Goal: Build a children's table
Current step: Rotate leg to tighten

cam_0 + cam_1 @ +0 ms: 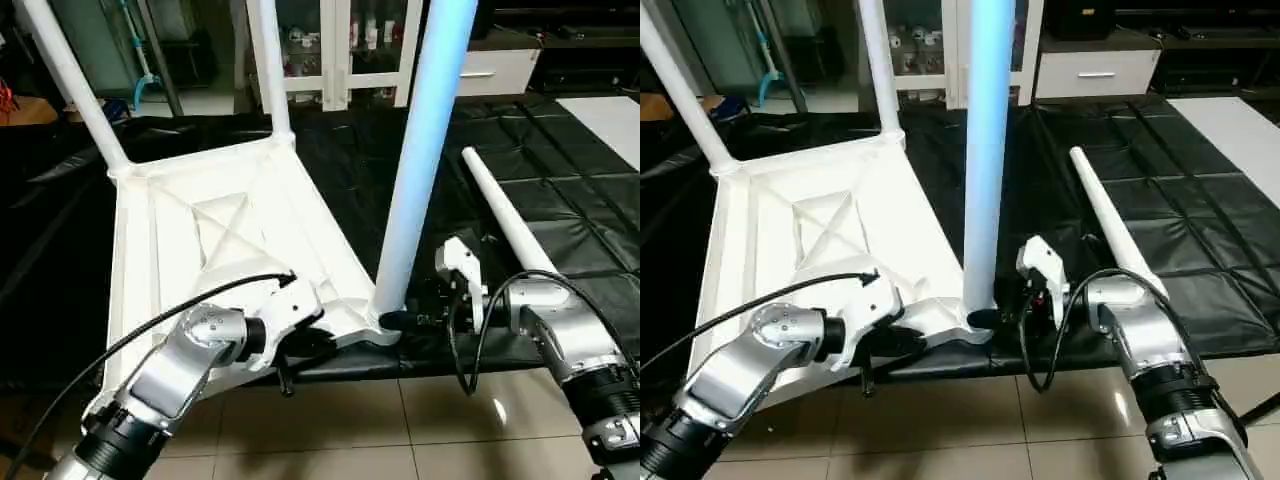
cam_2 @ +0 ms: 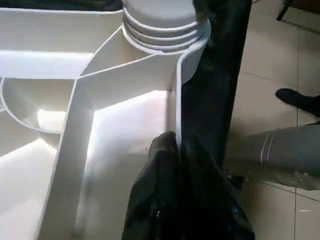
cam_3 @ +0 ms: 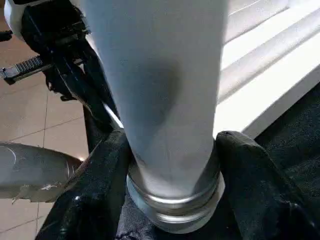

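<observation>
- Our left gripper (image 1: 300, 345) is clenched on the rim of the tabletop (image 1: 180, 250), lower centre of the frame.
- Our right gripper (image 3: 170, 165) grasps the upright leg (image 1: 420, 150) at its base; the leg's long axis is vertical over the near corner socket (image 2: 165, 25).
- A spare leg (image 1: 505, 215) lies on the mat at the right.

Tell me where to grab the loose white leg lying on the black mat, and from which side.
Take the loose leg around its middle, coming down from above with fingers across its width. It lies flat on the black mat beside the upturned tabletop, with bare mat either side, and its round tapered tube would likely balance best held mid-length.
</observation>
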{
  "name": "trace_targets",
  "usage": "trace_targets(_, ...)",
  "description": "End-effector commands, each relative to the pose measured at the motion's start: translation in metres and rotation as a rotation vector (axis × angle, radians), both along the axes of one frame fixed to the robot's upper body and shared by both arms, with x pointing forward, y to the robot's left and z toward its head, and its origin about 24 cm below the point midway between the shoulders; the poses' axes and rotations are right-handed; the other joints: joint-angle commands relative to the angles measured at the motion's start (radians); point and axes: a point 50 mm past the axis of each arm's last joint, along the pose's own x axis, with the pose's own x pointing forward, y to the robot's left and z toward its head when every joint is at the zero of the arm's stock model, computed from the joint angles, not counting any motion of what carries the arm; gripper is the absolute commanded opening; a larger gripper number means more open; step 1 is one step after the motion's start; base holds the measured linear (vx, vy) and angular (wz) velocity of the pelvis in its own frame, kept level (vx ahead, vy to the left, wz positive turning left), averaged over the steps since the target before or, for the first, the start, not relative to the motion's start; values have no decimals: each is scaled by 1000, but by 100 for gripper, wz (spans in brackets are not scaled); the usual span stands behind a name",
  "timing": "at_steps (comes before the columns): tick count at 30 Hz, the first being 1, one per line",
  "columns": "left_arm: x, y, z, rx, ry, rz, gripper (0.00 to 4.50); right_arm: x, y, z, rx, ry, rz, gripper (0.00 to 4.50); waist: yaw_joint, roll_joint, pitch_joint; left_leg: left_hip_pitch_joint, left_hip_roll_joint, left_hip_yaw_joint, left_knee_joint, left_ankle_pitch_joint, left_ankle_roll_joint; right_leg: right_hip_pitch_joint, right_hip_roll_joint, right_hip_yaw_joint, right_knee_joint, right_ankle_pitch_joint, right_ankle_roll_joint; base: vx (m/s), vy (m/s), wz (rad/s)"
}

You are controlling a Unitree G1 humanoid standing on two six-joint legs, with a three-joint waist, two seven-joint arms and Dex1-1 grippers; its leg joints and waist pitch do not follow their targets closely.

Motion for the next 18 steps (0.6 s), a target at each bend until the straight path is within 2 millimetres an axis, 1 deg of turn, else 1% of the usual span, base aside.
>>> trace_targets(1,-16,-2,-23,58,121,-48,0,-2,2,-3,-7,7,18,239,0,-18,-55,2,30,-5,-75,-160,94,48,-25,26,-54,-208,-254,0,0,0)
trace_targets(4,-16,-2,-23,58,123,-49,0,-2,2,-4,-3,4,6,233,0,-19,-56,1,29,-4,-74,-152,98,49,-25,26,-54,-200,-255,0,0,0)
trace_targets(7,-16,-3,-23,59,124,-51,0,-1,2,-4,12,-5,-17,224,-1,-17,-54,1,29,-5,-75,-160,97,48,-24,26,-56,-213,-253,0,0,0)
trace_targets(8,-16,-3,-23,60,122,-51,0,0,2,-4,20,-13,-35,222,-1,-15,-55,1,29,-5,-74,-160,96,48,-24,26,-55,-212,-252,0,0,0)
trace_targets(10,-14,-5,-23,58,116,-38,0,2,3,-4,37,-29,-78,220,-3,-16,-53,1,29,-5,-77,-178,89,47,-24,26,-58,-229,-248,0,0,0)
trace_targets(12,-6,-8,-24,69,91,12,0,8,6,-8,44,-56,-193,218,-6,-17,-50,3,28,-3,-79,-209,78,43,-23,27,-64,-270,-238,0,0,0)
trace_targets(13,-6,-8,-24,69,91,12,0,8,6,-8,44,-56,-193,218,-9,-18,-47,3,26,-5,-81,-231,62,44,-24,26,-70,-320,-222,0,0,0)
trace_targets(14,-1,-10,-25,74,76,46,0,12,8,-10,38,-71,-264,216,-11,-17,-47,3,26,-7,-83,-243,54,45,-24,25,-69,-343,-213,0,0,0)
trace_targets(15,5,-13,-25,78,59,83,0,15,10,-13,35,-79,-327,215,-15,-17,-43,4,25,-8,-85,-279,40,41,-25,24,-77,-400,-191,0,0,0)
trace_targets(16,19,-19,-23,66,27,183,0,20,18,-20,30,-84,-442,215,-24,-16,-40,7,22,-8,-86,-315,25,36,-24,23,-83,-453,-171,0,0,0)
trace_targets(17,26,-23,-21,58,11,236,0,22,21,-24,20,-86,-519,214,-31,-19,-39,13,19,-12,-86,-346,8,33,-24,19,-91,-512,-147,0,0,0)
trace_targets(18,31,-25,-19,52,-4,276,0,24,25,-26,14,-85,-578,213,-37,-20,-38,13,16,-11,-85,-353,6,31,-24,19,-95,-531,-137,0,0,0)
